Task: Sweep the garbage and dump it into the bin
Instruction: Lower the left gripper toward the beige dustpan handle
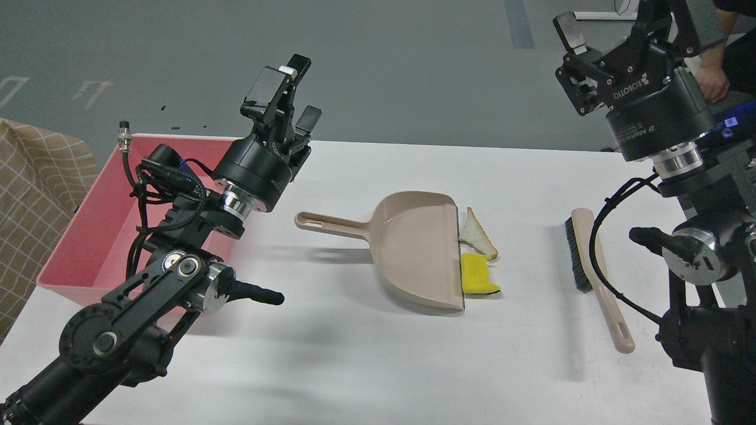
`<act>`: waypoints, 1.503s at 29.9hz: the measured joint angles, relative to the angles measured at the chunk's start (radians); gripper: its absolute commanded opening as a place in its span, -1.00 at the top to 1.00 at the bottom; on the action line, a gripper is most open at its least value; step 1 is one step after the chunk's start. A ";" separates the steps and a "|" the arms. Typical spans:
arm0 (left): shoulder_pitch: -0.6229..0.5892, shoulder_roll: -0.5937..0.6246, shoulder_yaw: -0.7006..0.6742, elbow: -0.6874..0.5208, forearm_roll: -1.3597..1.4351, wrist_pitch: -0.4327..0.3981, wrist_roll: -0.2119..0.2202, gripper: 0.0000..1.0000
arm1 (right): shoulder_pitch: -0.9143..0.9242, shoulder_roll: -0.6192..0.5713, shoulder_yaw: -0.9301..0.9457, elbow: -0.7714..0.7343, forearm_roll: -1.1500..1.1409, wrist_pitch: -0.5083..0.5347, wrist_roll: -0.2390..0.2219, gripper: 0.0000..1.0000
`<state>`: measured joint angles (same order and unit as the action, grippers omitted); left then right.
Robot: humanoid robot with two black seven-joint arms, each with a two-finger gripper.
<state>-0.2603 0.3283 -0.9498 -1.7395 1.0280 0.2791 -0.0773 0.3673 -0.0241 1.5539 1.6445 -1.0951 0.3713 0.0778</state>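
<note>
The white bread slice (476, 234) with brown crust and the yellow sponge chunk (477, 275) with green backing lie on the white table (366, 354), touching the open lip of the beige dustpan (413, 251). The dustpan's handle points left. A beige brush (595, 276) with dark bristles lies to the right. The pink bin (112, 224) stands at the table's left edge. My left gripper (290, 97) is open and empty, raised above the bin's right side. My right gripper (582, 56) is raised at the upper right, open and empty, above and behind the brush.
A tan checked cloth (29, 195) lies left of the bin. A person's hand (711, 79) shows at the far upper right behind my right arm. Grey floor lies beyond the table's far edge.
</note>
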 measured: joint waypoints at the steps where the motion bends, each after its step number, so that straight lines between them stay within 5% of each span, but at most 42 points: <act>1: 0.021 0.000 -0.002 -0.009 0.004 0.003 0.002 -0.98 | 0.000 0.000 0.001 0.000 0.000 0.000 0.000 -1.00; 6: 0.100 -0.014 -0.007 -0.024 0.032 0.017 0.003 -0.98 | 0.000 0.000 0.003 -0.003 0.001 0.000 0.002 -1.00; 15: 0.213 -0.068 -0.003 -0.025 0.068 0.017 -0.076 -0.98 | 0.000 0.005 0.020 -0.008 0.003 0.000 0.003 -1.00; 25: 0.352 -0.129 -0.001 -0.025 0.159 0.018 -0.086 -0.98 | 0.002 0.007 0.028 -0.037 0.003 0.002 0.005 -1.00; 45: 0.414 -0.203 0.066 0.010 0.268 0.027 -0.075 -0.98 | 0.005 0.015 0.038 -0.060 0.003 0.002 0.005 -1.00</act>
<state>0.1535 0.1255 -0.8837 -1.7298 1.2956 0.3061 -0.1519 0.3721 -0.0093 1.5923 1.5845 -1.0922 0.3735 0.0830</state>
